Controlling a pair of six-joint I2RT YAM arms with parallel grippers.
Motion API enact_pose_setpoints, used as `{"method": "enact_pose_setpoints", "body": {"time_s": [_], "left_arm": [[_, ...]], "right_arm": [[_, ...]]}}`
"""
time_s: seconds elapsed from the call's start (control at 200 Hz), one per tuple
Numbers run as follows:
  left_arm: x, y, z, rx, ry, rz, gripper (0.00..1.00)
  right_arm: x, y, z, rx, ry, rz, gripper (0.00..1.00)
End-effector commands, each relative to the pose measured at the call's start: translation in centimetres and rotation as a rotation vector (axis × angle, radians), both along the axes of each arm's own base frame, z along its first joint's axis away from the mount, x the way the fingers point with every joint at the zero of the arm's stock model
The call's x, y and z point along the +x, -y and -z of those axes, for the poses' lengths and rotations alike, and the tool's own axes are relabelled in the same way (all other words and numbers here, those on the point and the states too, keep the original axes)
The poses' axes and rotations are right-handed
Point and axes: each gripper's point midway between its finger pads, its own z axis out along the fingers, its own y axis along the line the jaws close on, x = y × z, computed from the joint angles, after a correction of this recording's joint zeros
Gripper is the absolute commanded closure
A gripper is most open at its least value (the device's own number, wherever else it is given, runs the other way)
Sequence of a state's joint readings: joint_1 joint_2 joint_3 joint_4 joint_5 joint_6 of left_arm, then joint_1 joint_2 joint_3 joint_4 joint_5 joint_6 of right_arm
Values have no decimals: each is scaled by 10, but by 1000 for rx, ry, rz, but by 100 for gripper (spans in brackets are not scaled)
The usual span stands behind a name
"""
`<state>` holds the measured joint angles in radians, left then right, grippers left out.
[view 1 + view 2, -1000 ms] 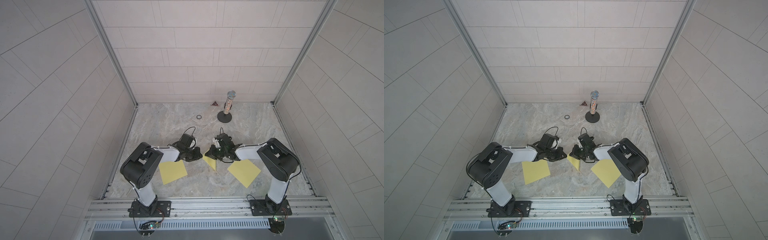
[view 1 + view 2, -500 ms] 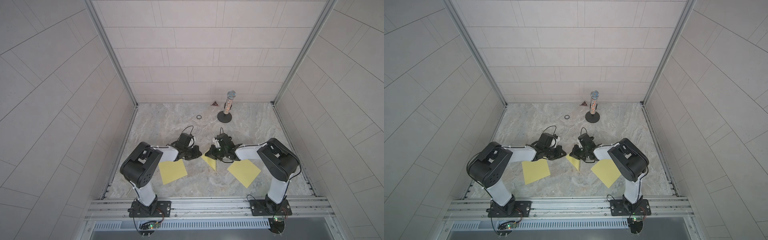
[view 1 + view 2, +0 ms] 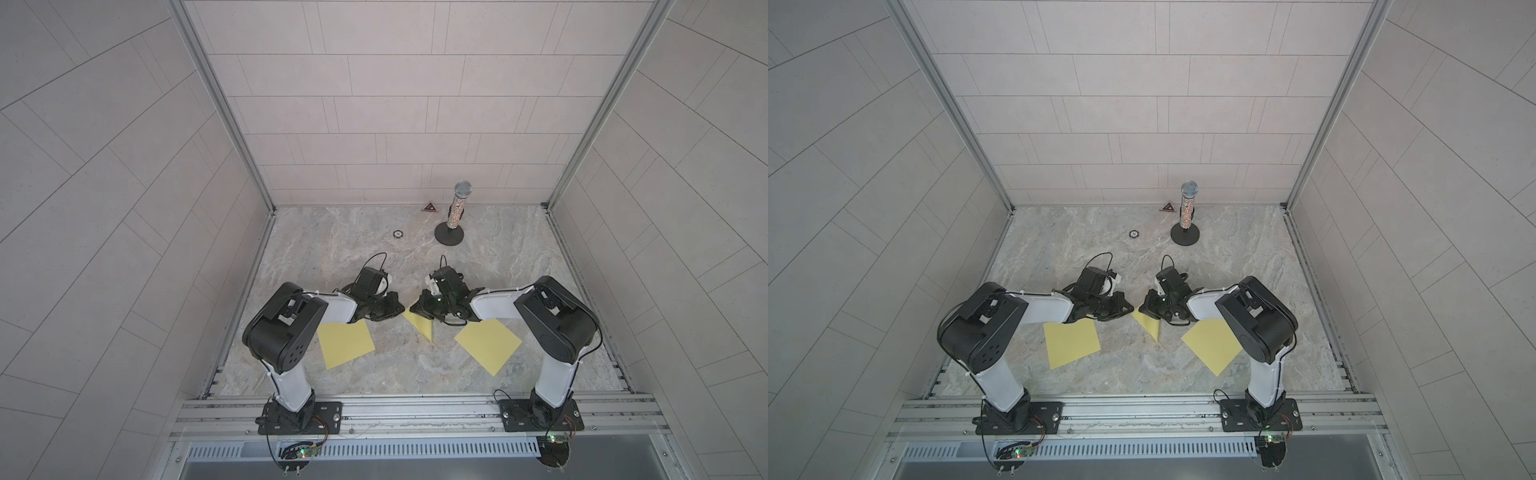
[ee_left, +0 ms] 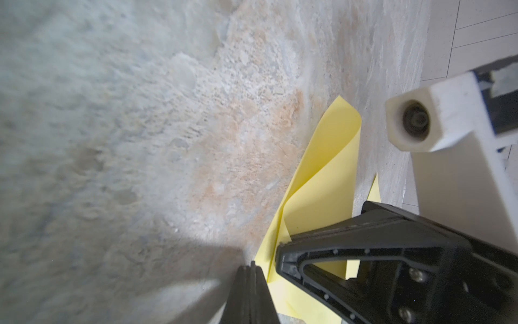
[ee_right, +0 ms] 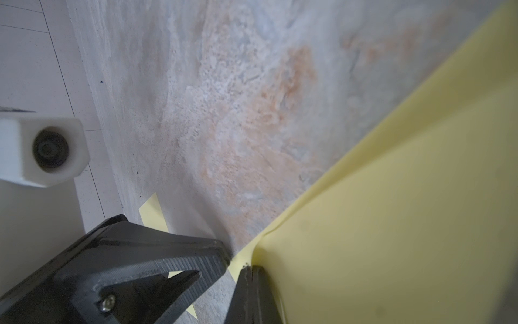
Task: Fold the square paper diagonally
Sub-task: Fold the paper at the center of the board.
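Now, paper (image 3: 422, 327): yellow, folded over, middle of the counter (image 3: 374, 257), between both arms.
Right end effector (image 3: 417, 309): pinched tight on the paper.
Left end effector (image 3: 400, 308): closed at its corner, grip unclear.

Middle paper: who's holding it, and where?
The middle paper, folded: the right gripper pinches its far edge in its fingers; the left gripper seems to pinch the corner beside.

left claw (image 3: 400, 308) and right claw (image 3: 417, 309), two in all; three yellow papers (image 3: 345, 344) (image 3: 488, 345) (image 3: 423, 329) around them; one microphone (image 3: 457, 208), one ring (image 3: 397, 234), one triangle (image 3: 429, 207) beyond.
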<state>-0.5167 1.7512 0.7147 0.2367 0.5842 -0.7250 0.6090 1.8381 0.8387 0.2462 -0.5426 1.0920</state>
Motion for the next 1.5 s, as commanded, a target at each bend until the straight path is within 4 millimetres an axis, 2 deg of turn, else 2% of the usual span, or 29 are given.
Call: {"method": "enact_pose_setpoints", "body": {"time_s": [0.0,0.125,0.48,0.846,1.136,1.496], "left_arm": [[-3,-1,-2,-7,6,6,100],[-4,2,-7,-39,-4,-6,100],[-7,-6,2,14,-19,-9,100],[-5,3,-17,-53,12,2,100],[-11,0,1,-29,-26,7,100],[-13,2,3,-30,-34,14,100]], "right_arm": [[-14,12,17,-81,-53,6,100],[-14,12,17,-83,-52,7,100],[-15,13,18,-88,-49,10,100],[-16,13,19,-89,-50,8,100],[-16,14,19,-90,-49,10,100],[-16,13,19,-89,-50,9,100]]}}
